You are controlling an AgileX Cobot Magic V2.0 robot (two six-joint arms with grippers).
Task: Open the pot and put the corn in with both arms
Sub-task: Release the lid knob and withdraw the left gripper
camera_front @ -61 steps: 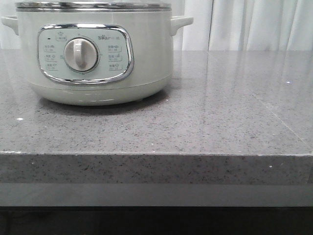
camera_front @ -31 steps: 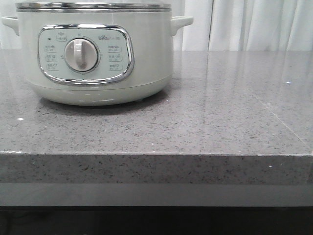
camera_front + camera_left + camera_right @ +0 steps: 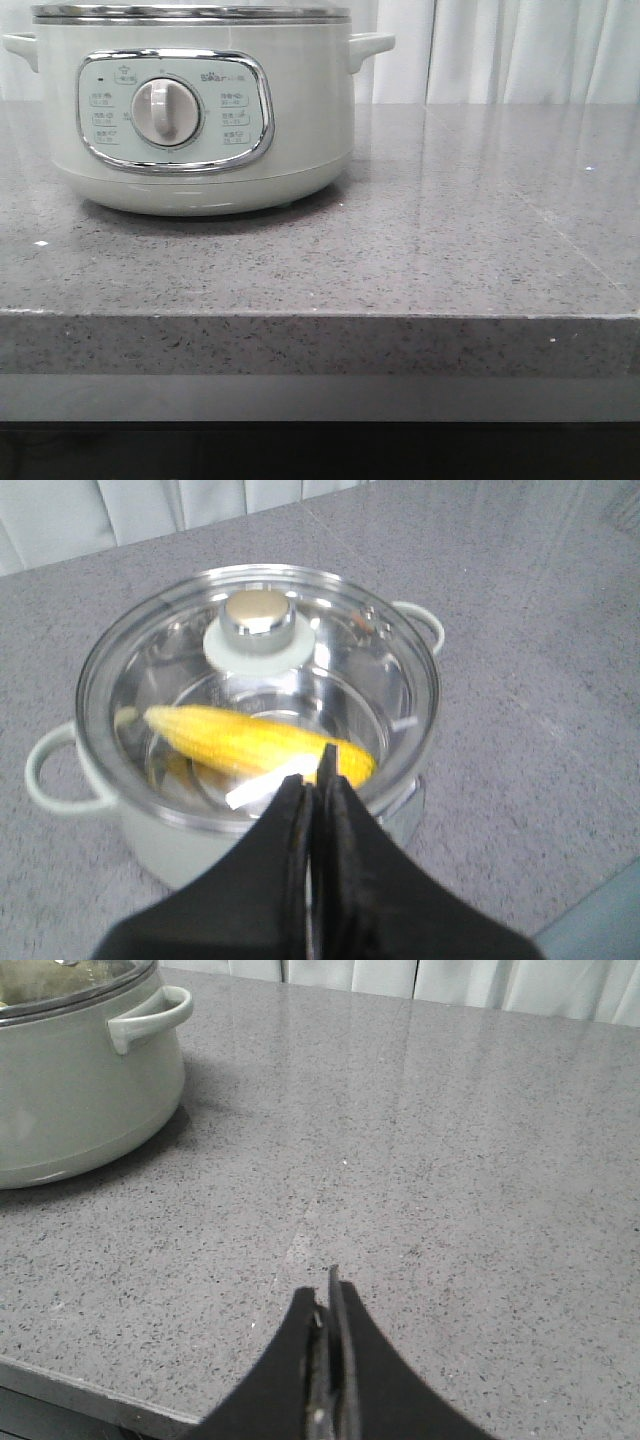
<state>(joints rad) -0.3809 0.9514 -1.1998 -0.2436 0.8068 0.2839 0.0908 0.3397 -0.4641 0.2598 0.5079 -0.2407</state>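
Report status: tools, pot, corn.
Left tool shut, empty, above the pot. Right tool shut, empty, over bare counter. Corn inside pot, glass lid on. Nothing in the way.

Lighting is bright, even and soft, coming from above and from the white curtain [image 3: 520, 50] behind. The polished countertop [image 3: 450, 230] carries pale vertical streaks of reflected light toward 1 o'clock. A soft shadow pools under the pot [image 3: 200, 110], spreading toward 3 o'clock. In the left wrist view the glass lid [image 3: 260, 680] shows glare and reflections, and the left gripper [image 3: 315, 780] is blurred, too close to focus. The right gripper [image 3: 325, 1300] is a soft, dark silhouette. The front view is slightly grainy.
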